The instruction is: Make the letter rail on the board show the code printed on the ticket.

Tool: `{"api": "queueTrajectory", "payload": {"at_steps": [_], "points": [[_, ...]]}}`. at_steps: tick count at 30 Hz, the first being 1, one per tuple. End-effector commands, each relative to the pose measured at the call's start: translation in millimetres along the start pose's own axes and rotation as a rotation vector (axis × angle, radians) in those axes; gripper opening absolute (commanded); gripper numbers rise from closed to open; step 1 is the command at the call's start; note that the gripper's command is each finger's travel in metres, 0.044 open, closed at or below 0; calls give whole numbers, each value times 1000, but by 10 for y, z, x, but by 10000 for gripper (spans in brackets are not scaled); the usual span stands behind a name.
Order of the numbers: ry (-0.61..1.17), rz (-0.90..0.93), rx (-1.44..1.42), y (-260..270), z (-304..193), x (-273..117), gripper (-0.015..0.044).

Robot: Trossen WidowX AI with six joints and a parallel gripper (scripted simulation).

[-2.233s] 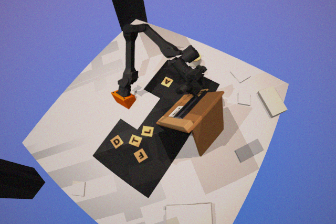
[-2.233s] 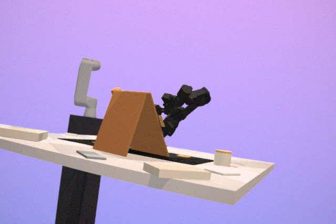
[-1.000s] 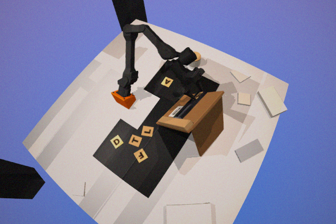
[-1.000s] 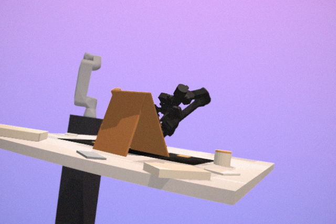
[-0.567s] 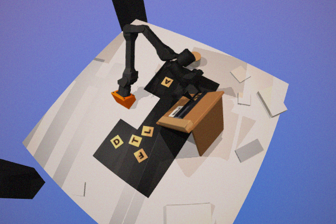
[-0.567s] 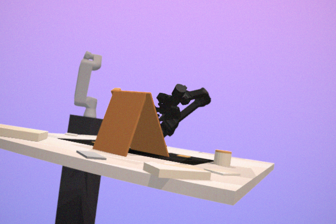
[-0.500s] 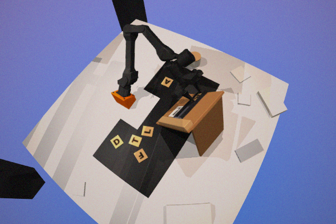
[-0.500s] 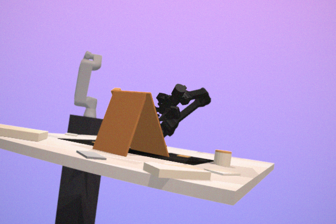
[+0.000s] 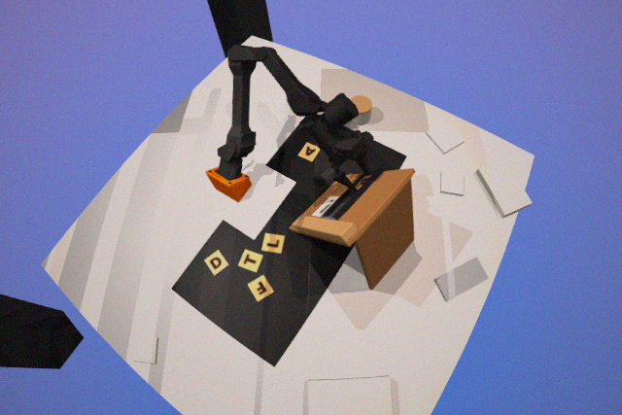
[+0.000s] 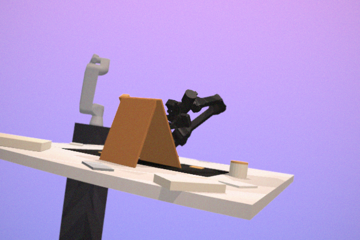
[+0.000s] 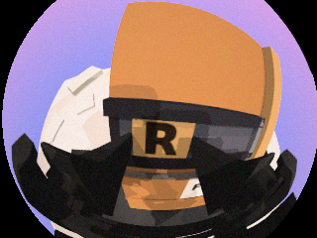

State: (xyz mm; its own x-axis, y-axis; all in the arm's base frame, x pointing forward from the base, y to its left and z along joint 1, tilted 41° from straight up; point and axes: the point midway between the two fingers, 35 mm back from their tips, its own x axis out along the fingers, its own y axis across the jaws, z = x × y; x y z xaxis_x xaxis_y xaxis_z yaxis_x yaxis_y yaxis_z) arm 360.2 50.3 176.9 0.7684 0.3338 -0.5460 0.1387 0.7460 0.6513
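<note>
My gripper is shut on the R tile, which stands upright between the dark lips of the rail. In the wrist view the tile is inside the rail's left, open end, with bare rail to its right up to the end block. The board leans like a tent. The ticket is below the rail, its code unreadable. Loose tiles lie on the dark mat: A, L, T, D and one like E or F.
A round pot stands behind the arm. Pale slabs and a grey plate lie beyond the board. A large pale block is at the near edge. The arm's orange base stands beside the mat.
</note>
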Motion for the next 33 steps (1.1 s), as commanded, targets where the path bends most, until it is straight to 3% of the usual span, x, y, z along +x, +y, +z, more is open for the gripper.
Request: {"api": "queueTrajectory", "payload": {"at_steps": [1, 33], "points": [[6, -1, -4, -46, -23, 7, 0], [7, -2, -5, -283, -23, 9, 0]]}}
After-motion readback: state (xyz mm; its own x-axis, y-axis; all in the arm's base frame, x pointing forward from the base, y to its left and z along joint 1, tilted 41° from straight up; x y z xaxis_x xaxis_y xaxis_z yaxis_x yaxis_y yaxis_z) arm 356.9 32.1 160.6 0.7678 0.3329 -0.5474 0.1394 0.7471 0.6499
